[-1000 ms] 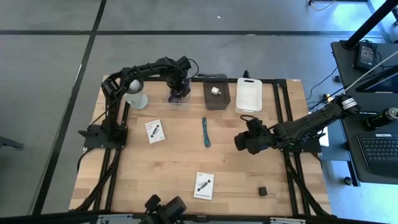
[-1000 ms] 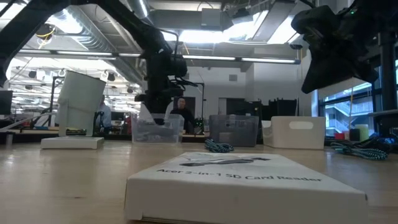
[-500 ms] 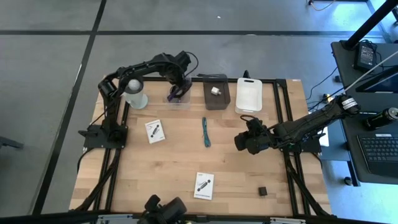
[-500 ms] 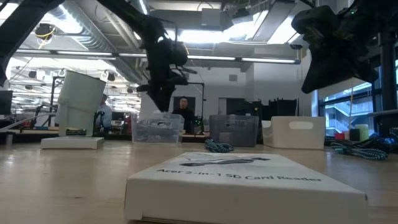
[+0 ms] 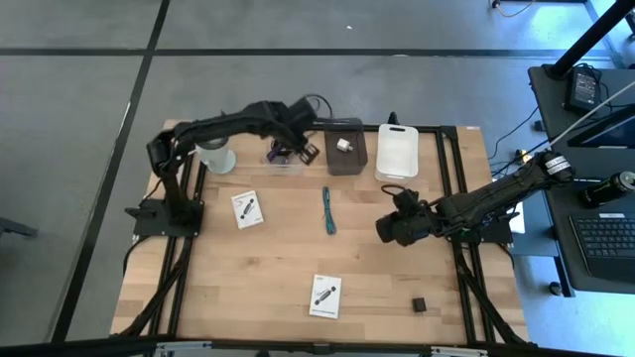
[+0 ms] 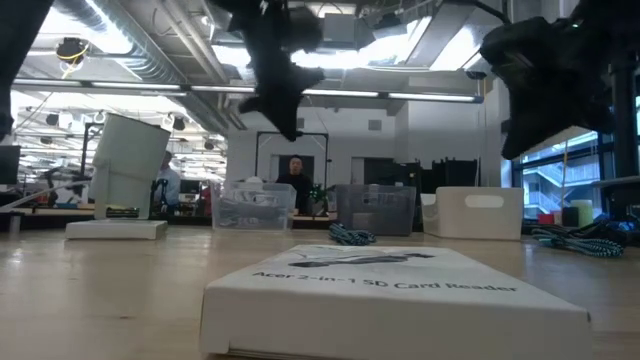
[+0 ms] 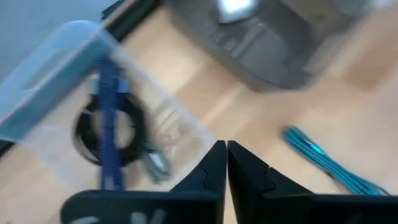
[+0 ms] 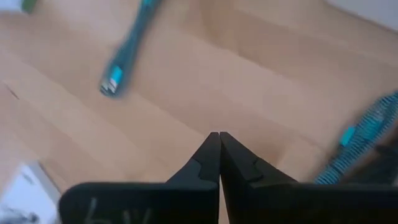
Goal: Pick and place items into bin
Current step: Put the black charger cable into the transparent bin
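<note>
High view puts my left gripper (image 5: 309,151), clenched and empty, above centre beside the clear bin (image 5: 282,159). My right gripper (image 5: 382,229) waits clenched at centre right, near the teal strap (image 5: 327,210).

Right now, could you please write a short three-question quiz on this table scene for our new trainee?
1. True or false: the left gripper holds a strap.
2. Which container holds the black coiled cable? A: clear bin; B: grey bin; C: white bin.
3. Fill in: the teal strap lies on the table between the white card and the ____ gripper.

Key: 1 false, its fingers are shut on nothing; 2 A; 3 right.
</note>
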You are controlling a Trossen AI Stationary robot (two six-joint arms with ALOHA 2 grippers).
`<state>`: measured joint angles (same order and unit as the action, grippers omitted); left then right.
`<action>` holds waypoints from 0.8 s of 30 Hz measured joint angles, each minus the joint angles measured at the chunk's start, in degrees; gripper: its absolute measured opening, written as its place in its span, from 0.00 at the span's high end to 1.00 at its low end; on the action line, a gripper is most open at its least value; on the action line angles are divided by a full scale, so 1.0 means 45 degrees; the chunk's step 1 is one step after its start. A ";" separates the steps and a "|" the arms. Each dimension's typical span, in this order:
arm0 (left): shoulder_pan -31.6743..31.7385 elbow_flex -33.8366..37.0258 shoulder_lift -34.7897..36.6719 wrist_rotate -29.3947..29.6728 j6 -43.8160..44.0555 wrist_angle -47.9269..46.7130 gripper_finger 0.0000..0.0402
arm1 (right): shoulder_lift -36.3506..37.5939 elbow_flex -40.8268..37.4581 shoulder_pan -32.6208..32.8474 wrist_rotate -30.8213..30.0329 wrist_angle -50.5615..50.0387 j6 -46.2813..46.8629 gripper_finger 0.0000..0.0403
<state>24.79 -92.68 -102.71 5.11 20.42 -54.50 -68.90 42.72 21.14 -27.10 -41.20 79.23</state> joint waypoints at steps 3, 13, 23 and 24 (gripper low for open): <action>-0.1131 0.0000 0.0162 -0.0065 0.0024 -0.0019 0.99 | 0.0004 0.0000 0.0138 0.0620 -0.0885 0.0004 0.99; -0.5135 0.2218 0.0183 0.0471 0.1989 0.1970 1.00 | 0.0005 0.0000 0.0400 0.1241 -0.2382 -0.0293 0.99; -0.7927 0.6628 0.2012 0.0802 0.4386 0.5679 1.00 | 0.0067 0.0083 0.0251 0.1332 -0.2908 -0.0299 0.88; -0.8057 0.7054 0.2457 0.1028 0.4480 0.5937 1.00 | 0.0099 0.0186 0.0157 0.1404 -0.3136 -0.0299 0.86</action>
<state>-11.47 -60.94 -91.65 9.73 40.58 -27.78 -68.45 43.55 21.84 -20.79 -55.31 77.89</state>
